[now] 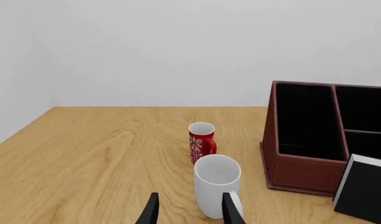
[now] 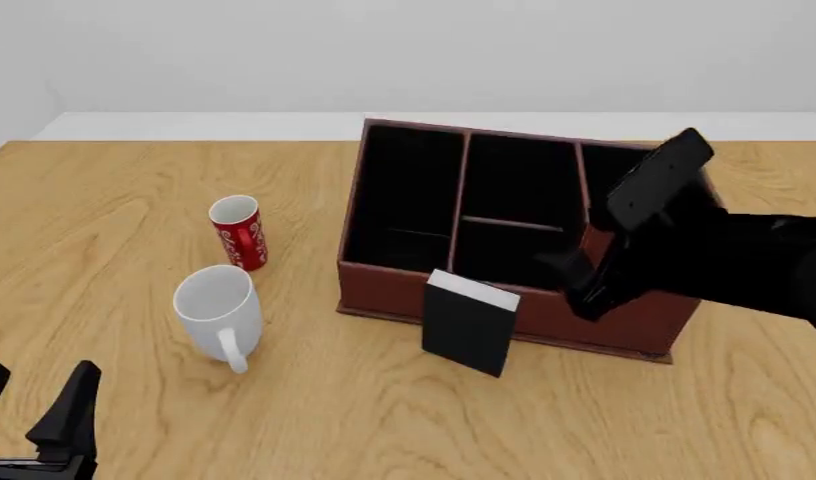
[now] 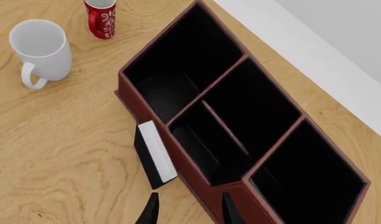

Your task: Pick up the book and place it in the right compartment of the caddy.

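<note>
We saw the thin black book [image 2: 470, 324] standing against the front wall of the reddish-brown caddy [image 2: 381, 296], nearer to our right hand [image 3: 189, 212], which hovered above with fingers apart, while our left hand [image 2: 35, 405] was far and open too.

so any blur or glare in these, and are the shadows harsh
Front view: sharp, no glare, with only a faint soft shadow beside the white ceramic mug. Right wrist view: the reddish-brown leather-look caddy has flat black compartments showing no detail. Left wrist view: evenly lit, crisp wood grain on the table.
</note>
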### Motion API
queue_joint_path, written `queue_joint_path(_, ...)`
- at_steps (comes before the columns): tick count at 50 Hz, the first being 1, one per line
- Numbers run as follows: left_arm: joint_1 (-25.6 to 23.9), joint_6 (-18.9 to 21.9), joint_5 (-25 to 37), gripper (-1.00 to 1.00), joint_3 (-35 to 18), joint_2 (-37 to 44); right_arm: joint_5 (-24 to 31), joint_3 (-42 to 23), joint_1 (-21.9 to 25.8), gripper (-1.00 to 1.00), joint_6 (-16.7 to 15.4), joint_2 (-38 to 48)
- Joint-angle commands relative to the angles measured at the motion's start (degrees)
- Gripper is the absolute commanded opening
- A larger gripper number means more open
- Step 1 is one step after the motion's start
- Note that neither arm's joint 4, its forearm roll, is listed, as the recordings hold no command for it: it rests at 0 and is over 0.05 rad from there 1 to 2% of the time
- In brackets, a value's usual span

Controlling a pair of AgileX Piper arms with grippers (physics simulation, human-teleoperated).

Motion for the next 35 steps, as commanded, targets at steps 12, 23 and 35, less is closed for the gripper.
queue_joint_path(12,0.0,0.0,0.0,1.00,0.0,0.0,-2.1,-3.3,2.2,1.00,1.1,7.7)
queue_joint_path(23,0.0,0.0,0.0,1.00,0.0,0.0,-3.1,-3.1,3.4,1.00,2.5,9.4)
queue_joint_path(35,0.0,0.0,0.0,1.00,0.0,0.0,-5.2,-2.6,3.9,1.00,3.0,11.9)
